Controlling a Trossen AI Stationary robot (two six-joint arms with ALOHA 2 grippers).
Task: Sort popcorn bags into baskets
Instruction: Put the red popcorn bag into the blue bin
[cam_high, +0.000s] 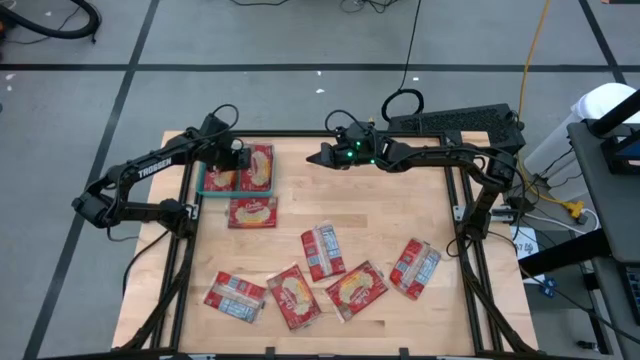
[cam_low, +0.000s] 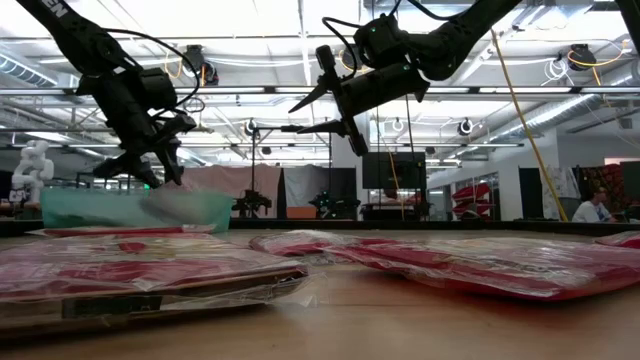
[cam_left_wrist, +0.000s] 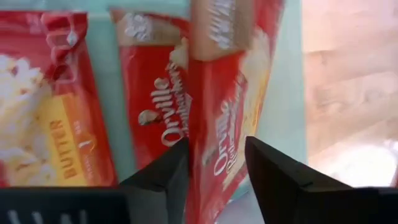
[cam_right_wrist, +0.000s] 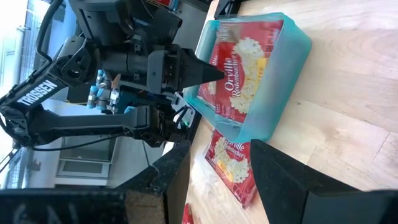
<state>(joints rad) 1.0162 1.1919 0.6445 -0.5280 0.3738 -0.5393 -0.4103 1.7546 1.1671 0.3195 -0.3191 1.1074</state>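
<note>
Beneath the left gripper (cam_high: 238, 160) sits the teal basket (cam_high: 205, 190) at the bench's (cam_high: 380, 215) far-left corner, holding red butter popcorn bags (cam_high: 258, 168); its fingers (cam_left_wrist: 163, 177) stand slightly spread astride one bag (cam_left_wrist: 227, 118). Right gripper (cam_high: 322, 156) hovers nearby, parted, empty.

Nine popcorn bags (cam_high: 329, 250), one basket (cam_high: 203, 186), two arms

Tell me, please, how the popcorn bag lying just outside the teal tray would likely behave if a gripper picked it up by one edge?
The popcorn bag lies flat and thin, so it is probably light and may sag from an edge grip. Its clear wrapper looks glossy, so the fingers could slip. It is unlikely to roll, and a push would probably slide it along the wooden table.
</note>
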